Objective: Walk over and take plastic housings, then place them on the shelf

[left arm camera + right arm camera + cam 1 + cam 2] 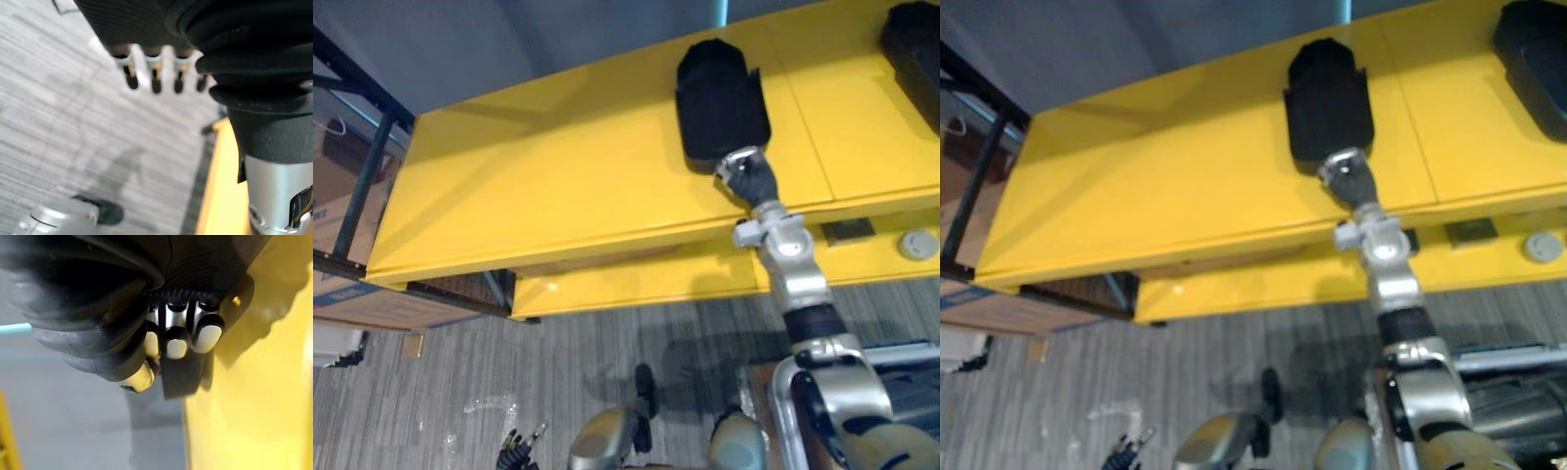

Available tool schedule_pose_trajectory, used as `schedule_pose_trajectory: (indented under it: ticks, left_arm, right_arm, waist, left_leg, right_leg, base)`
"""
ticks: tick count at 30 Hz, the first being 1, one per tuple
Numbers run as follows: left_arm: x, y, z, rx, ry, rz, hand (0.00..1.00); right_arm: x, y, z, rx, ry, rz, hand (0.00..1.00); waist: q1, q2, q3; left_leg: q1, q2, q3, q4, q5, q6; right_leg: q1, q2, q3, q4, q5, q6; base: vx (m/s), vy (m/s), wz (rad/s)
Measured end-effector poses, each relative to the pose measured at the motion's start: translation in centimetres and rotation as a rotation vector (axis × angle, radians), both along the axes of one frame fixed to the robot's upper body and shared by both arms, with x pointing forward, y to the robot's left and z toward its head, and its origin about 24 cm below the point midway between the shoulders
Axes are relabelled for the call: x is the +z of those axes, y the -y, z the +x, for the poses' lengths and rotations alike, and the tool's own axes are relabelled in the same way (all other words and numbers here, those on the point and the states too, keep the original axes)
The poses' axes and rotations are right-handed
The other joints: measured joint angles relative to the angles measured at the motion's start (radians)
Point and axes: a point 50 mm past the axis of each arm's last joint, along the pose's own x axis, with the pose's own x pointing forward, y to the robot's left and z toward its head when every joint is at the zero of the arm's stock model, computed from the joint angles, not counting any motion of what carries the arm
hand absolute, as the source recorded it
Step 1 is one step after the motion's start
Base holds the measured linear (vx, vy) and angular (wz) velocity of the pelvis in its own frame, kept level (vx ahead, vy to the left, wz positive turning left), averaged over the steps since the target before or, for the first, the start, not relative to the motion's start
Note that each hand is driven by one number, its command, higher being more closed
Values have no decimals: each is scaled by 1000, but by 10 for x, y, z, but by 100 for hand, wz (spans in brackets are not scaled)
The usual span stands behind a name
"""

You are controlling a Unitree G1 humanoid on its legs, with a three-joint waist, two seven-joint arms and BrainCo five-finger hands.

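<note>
A black plastic housing (720,98) lies on the top of the yellow shelf (558,186), towards its right half. My right hand (751,176) is at the housing's near edge, arm stretched up from the lower right. In the right wrist view its fingers (176,340) and thumb are curled on a black wall of the housing (182,379), just above the yellow surface. A second black housing (915,49) rests further right on the shelf. My left hand (154,81) hangs low over the carpet, fingers straight and holding nothing.
A lower yellow shelf board (636,279) juts out beneath the top one, with a round grey part (917,244) on its right. A black metal rack (367,166) with cardboard boxes (337,196) stands at the left. A grey plastic bin is at the lower right.
</note>
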Motion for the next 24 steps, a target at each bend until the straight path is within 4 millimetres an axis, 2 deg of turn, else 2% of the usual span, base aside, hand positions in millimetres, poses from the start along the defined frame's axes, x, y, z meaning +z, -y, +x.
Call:
schedule_pose_trajectory:
  ticks: [1,3,4,5,8,10,14,15,16,18,20,21,24]
  left_arm:
    - [0,-1,-1,11,0,2,0]
    - [0,-4,-2,36,0,3,0]
    - [1,-7,-4,56,-2,8,0]
    - [1,-9,-4,67,-4,12,0]
    - [1,-10,-5,76,-6,15,0]
    - [0,-10,-7,81,-17,15,0]
    - [-7,-4,-16,91,-78,0,0]
    - [-8,-2,-18,98,-93,0,0]
    - [-9,0,-19,102,-99,1,0]
    - [-11,3,-21,101,-122,2,0]
    - [-11,5,-19,95,-122,2,0]
    - [-10,4,-18,98,-124,8,0]
    - [-10,1,-14,94,-131,14,0]
  right_arm:
    - [-12,-7,-13,33,-18,41,0]
    - [-31,-19,-34,79,-55,96,0]
    - [-42,-27,-51,129,-82,152,0]
    - [-46,-30,-59,148,-94,173,0]
    - [-57,-29,-76,155,-126,232,0]
    - [-63,-27,-83,148,-147,249,0]
    - [-82,-8,-101,12,-208,360,0]
    - [-87,1,-106,-64,-218,400,0]
    - [-90,6,-107,-98,-225,428,0]
    - [-107,23,-120,-232,-269,506,0]
    - [-125,31,-133,-307,-329,517,0]
    - [-137,31,-139,-332,-377,518,0]
    - [-155,32,-148,-394,-444,519,0]
  waist:
    - [-3,-17,-9]
    - [-6,-58,-38]
    - [-10,-98,-68]
    - [-13,-122,-89]
    - [-35,-174,-133]
    - [-34,-184,-150]
    - [-44,-157,-193]
    - [-62,-151,-200]
    - [-64,-148,-202]
    - [-68,-144,-213]
    - [-74,-145,-214]
    - [-85,-146,-214]
    - [-90,-157,-218]
  left_leg:
    - [7,5,2,-1,-4,-5]
    - [12,15,8,-1,-12,-15]
    - [13,23,25,-2,-16,-21]
    - [13,27,29,-2,-17,-23]
    - [34,36,55,-7,-21,-29]
    - [48,42,75,-9,-25,-32]
    - [68,62,113,-11,-40,-29]
    - [72,63,122,-11,-44,-29]
    - [77,64,130,-11,-46,-29]
    - [82,65,154,-11,-53,-23]
    - [80,64,166,-11,-56,-18]
    - [80,63,169,-11,-57,-16]
    - [79,63,185,-11,-62,-16]
  right_leg:
    - [17,11,-1,-28,9,2]
    - [39,29,-1,-74,27,2]
    - [56,45,2,-116,43,1]
    - [65,53,4,-143,55,2]
    - [106,71,12,-209,89,2]
    - [116,79,35,-230,101,0]
    - [125,101,72,-263,128,-8]
    - [122,102,80,-273,129,-8]
    - [123,103,90,-275,130,-7]
    - [122,107,117,-290,135,-4]
    - [122,107,128,-299,142,-1]
    - [122,107,133,-303,142,-1]
    - [112,106,147,-304,143,0]
  base:
    - [125,-26,-9]
    - [120,-36,-14]
    - [98,-34,-17]
    - [98,-37,-15]
    - [46,-19,-16]
    - [-23,-1,-33]
    - [-77,10,-33]
    - [-110,30,-26]
    - [-104,45,-29]
    - [-70,53,-31]
    - [-28,49,-20]
    - [-3,46,-13]
    - [42,45,-16]
